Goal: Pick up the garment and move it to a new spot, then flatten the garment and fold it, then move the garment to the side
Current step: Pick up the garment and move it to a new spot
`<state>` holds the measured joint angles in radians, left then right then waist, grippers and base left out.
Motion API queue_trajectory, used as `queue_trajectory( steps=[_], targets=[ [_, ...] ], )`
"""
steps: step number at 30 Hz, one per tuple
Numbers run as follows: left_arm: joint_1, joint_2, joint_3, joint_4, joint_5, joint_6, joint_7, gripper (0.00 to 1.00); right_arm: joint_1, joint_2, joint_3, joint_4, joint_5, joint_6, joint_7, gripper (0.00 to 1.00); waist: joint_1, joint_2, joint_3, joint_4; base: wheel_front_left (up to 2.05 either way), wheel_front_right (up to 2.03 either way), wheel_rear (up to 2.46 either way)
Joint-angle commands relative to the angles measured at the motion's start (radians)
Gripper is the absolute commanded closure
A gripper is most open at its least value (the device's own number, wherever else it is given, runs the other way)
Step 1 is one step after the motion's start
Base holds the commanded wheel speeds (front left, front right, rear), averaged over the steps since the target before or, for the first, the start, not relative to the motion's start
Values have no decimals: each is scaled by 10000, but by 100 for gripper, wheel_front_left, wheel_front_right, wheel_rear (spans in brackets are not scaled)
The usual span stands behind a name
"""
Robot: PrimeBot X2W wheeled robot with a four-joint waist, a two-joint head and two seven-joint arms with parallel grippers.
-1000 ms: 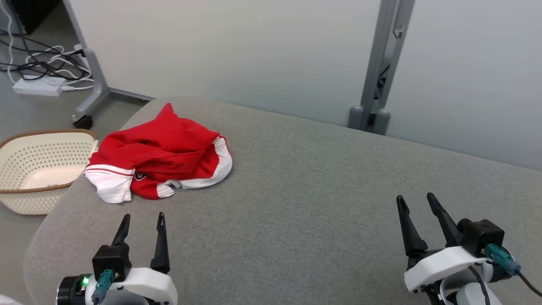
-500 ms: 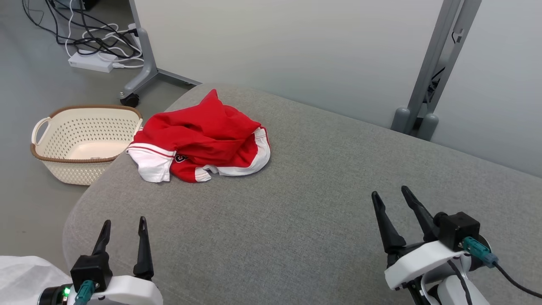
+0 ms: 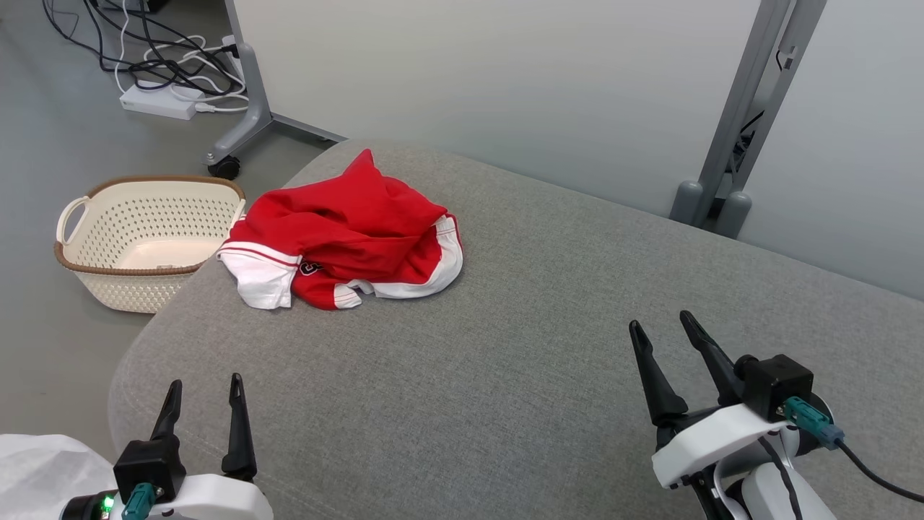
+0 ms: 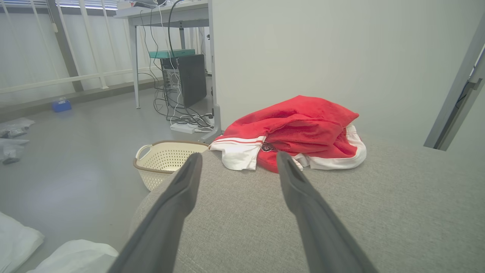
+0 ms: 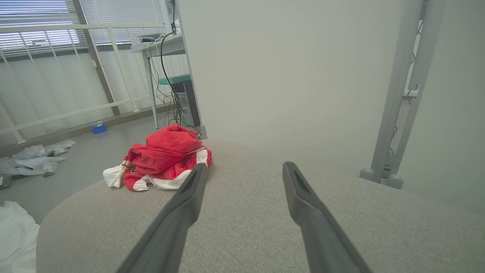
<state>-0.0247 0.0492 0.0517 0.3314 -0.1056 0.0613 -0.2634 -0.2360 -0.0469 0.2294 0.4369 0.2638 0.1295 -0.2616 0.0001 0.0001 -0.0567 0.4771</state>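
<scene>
A: Which step are we on?
B: The pickup. Our left gripper (image 3: 205,380) gapes empty; the garment (image 3: 346,231) lies crumpled far left; our right gripper (image 3: 659,320) gapes empty, near right.
A: Next we must reach over and pinch cloth.

The garment (image 3: 339,224), a red jersey trimmed with white bands and thin red stripes, is seen crumpled in a loose, unfolded heap. It is laid near the far left corner of the grey padded surface (image 3: 505,361), close to the rounded edge, with a white sleeve spread toward the front.
</scene>
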Motion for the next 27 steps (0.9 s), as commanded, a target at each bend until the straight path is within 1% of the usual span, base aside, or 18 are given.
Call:
queue_trajectory(
  steps=[1,8,11,14,18,21,23,24,25,27],
  targets=[
    [41,26,43,8,24,-46,-19,0,75,-72,-69,13,52,23,-53,0,-1,-1,-28,-25,0,0,0],
    [-253,27,258,182,-288,-97,-19,0,187,-74,-146,-115,28,23,-51,0,-1,-1,-88,-72,0,0,0],
    [-420,28,399,168,-348,-221,-19,0,287,-69,-252,-304,-86,23,-53,0,-1,-1,-25,-21,0,0,0],
    [-808,32,526,265,-450,-463,-19,0,416,-72,-226,-700,-355,23,-53,0,-1,-1,184,2,0,0,0],
    [-1670,59,849,406,-657,-742,-18,0,126,-359,16,-1183,-625,18,-53,0,-1,-1,893,-292,0,0,0],
    [-2592,227,866,1067,-708,-968,-8,0,-269,-708,227,-1500,-714,17,-51,0,-1,-1,1660,-520,0,0,0],
    [-3523,396,886,1618,-914,-1117,277,0,-570,-971,316,-1715,-750,17,-53,0,-1,-1,2142,-652,0,0,0],
    [-3978,569,858,1910,-941,-1192,514,0,-730,-1111,374,-1825,-757,17,-51,0,-1,-1,2374,-725,0,0,0],
    [-3978,569,858,1910,-941,-1192,514,0,-730,-1111,374,-1825,-757,17,-51,0,-1,-1,2374,-725,0,0,0],
    [-4816,831,828,2437,-1077,-1323,1051,0,-1035,-1340,497,-1962,-767,17,-51,0,-1,-1,2792,-890,0,0,0]
  ],
)
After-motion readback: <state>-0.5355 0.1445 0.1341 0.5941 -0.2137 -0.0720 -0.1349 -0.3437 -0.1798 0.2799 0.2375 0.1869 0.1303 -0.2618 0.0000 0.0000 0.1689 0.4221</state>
